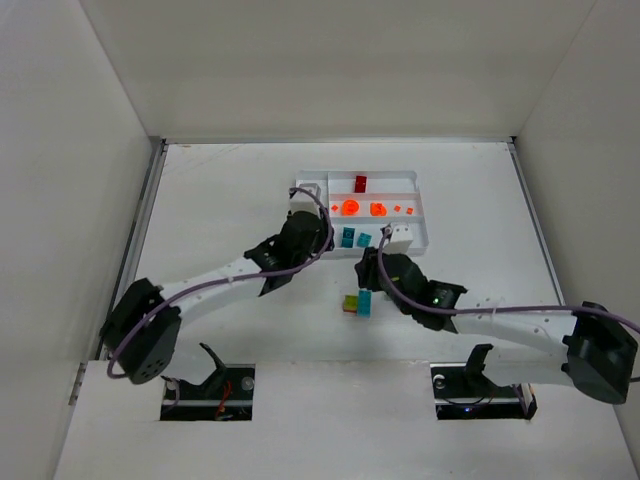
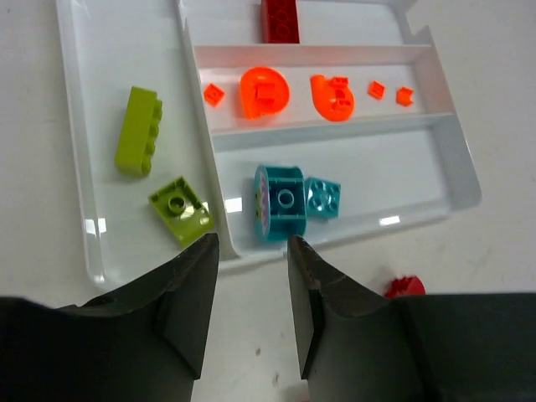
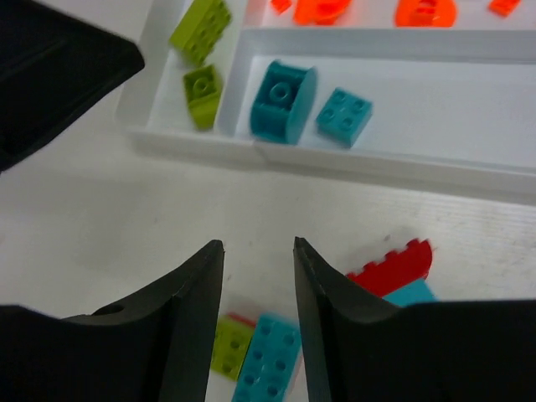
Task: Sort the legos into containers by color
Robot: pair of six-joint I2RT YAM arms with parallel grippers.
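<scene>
Right wrist: right tool (image 3: 258,245) released, empty, above loose legos (image 3: 392,268); likely next, lower onto the teal brick (image 3: 270,368) at 6 o'clock. Left tool (image 2: 253,241) likewise released.

No text, label, brand, number or sign legible in any view. Nothing readable on legos (image 2: 280,201) or tray (image 2: 100,67).
</scene>
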